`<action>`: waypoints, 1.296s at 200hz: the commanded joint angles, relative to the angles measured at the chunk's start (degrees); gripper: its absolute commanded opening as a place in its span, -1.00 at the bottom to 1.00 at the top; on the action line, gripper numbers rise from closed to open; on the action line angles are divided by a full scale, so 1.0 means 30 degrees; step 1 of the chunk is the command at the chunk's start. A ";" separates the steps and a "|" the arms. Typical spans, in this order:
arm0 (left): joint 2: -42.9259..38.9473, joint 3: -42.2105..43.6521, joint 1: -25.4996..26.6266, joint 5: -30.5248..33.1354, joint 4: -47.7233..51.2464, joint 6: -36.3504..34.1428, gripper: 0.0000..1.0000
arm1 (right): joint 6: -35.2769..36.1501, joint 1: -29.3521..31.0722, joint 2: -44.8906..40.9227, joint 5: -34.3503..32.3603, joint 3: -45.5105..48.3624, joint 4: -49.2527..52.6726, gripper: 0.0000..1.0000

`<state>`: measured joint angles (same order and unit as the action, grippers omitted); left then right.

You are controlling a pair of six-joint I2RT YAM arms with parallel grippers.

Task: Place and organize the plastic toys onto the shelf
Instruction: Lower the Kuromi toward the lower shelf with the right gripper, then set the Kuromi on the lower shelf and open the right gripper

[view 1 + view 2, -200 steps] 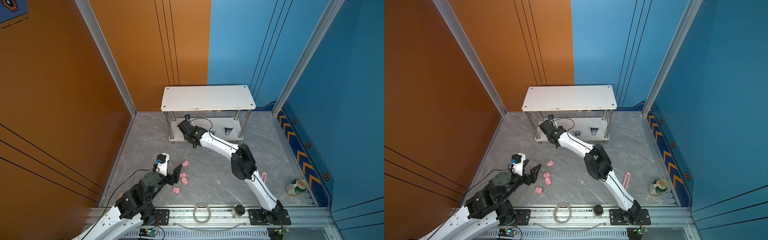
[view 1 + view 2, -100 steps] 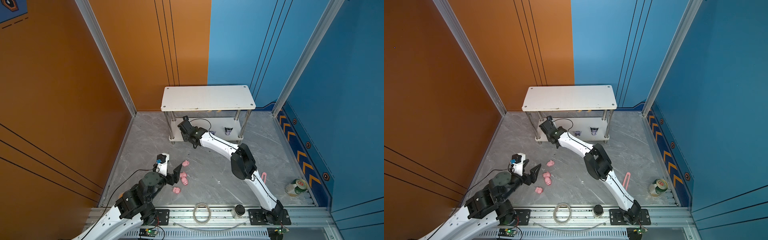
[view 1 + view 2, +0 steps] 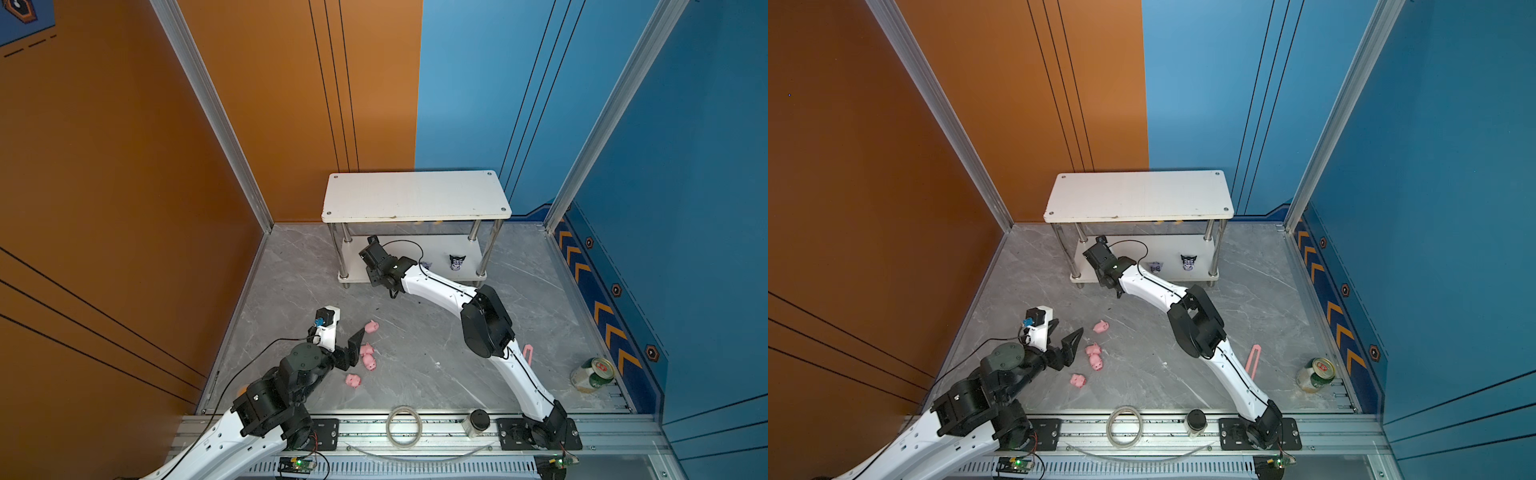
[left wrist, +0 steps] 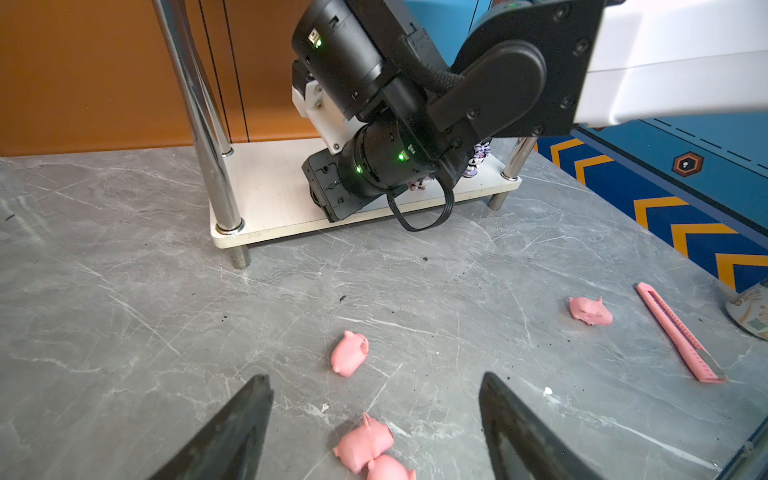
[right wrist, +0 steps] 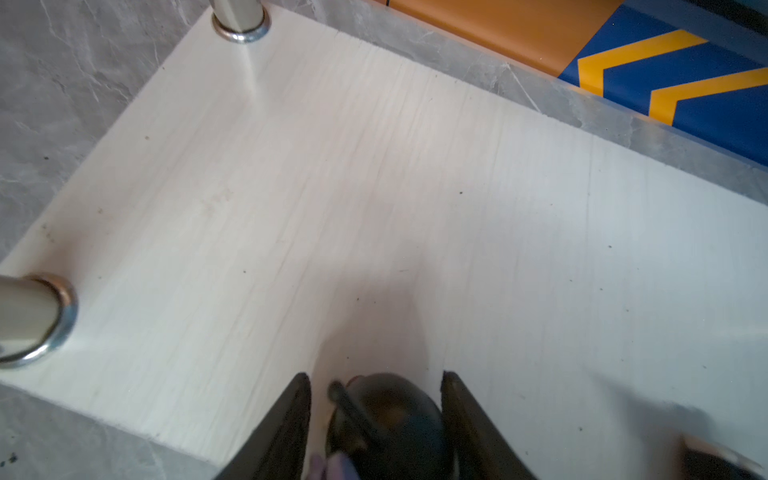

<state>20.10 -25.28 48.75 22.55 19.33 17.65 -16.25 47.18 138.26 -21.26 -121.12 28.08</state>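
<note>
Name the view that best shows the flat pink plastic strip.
Left wrist view: the flat pink plastic strip lies whole and close, ridges clear. Both top views show a tiny sliver; the right wrist view misses it.

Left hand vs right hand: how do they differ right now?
Left hand hovers by the pigs on the floor, jaws wide, empty. Right hand is over the lower board of the shelf, jaws narrower, a dark figure between them; grip unclear. Shared: black pointed fingers.

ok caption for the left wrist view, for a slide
open left claw facing scattered pink pigs on the grey floor, right arm extended over the shelf's lower board
</note>
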 commanded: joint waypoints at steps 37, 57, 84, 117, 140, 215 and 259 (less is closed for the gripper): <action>0.0103 -0.0238 -0.0026 0.0249 0.0148 0.0125 0.60 | 0.1241 -0.0590 -0.1337 0.2737 0.1761 -0.1690 -0.18; 0.0224 -0.0319 -0.0038 0.0247 0.0192 0.0145 0.59 | 0.1586 -0.0853 -0.1651 0.3784 0.2317 -0.2149 -0.27; 0.0274 -0.0346 -0.0029 0.0249 0.0214 0.0152 0.59 | 0.1749 -0.1209 -0.2064 0.4504 0.3020 -0.2487 -0.40; 0.0370 -0.0376 -0.0021 0.0234 0.0182 0.0208 0.59 | 0.2106 -0.1404 -0.2528 0.5055 0.3714 -0.2860 -0.53; 0.0439 -0.0391 -0.0032 0.0168 0.0138 0.0239 0.59 | 0.3179 -0.1336 -0.2636 0.5824 0.3782 -0.2832 -0.56; 0.0310 -0.0476 -0.0040 0.0227 0.0318 0.0291 0.59 | 0.6603 -0.1803 -0.2536 0.7262 0.3606 -0.2348 -0.71; 0.0552 -0.0510 -0.0050 0.0252 0.0324 0.0386 0.59 | 0.8717 -0.2221 -0.2435 0.9092 0.3496 -0.2021 -0.72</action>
<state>21.23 -25.32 48.75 22.55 19.59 18.09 4.54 41.30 132.33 2.04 -110.76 19.00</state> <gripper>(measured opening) 0.797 0.343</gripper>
